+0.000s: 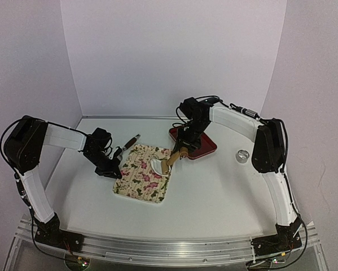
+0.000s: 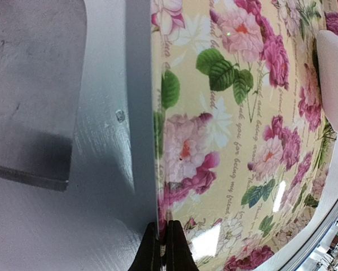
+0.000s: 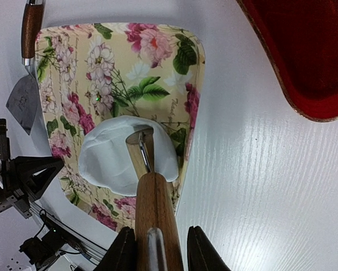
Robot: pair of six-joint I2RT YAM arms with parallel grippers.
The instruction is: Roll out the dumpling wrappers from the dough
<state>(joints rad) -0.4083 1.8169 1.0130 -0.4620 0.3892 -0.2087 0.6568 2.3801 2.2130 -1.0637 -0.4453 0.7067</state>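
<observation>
- our left hand [image 2: 163,240] pinches the edge of the floral tray [image 2: 225,141].
- our right hand [image 3: 157,248] clamps the wooden rolling pin [image 3: 153,197], tip over the white dough [image 3: 106,161].

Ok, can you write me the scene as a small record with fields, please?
board: floral board, lying flat
dough: white dough, near board's right edge
left fingers: shut on board's left edge
right fingers: shut on rolling pin, its tip at dough
aside: red tray, metal ring, wooden-handled blade
</observation>
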